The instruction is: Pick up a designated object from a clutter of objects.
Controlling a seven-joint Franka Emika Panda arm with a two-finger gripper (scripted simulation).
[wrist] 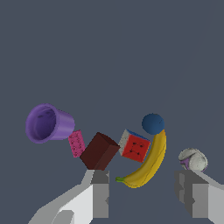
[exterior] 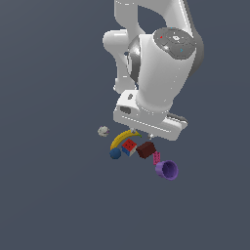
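Gripper fingers spread wide above banana; purple cup on its side beside pink brick.

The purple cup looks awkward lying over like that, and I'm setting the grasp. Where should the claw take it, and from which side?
The purple cup lies on its side, mouth facing away from the pink studded brick at its base. Probably best to come from above and close across the ribbed wall near the open rim, away from the brick. The claw is open, now above the banana.
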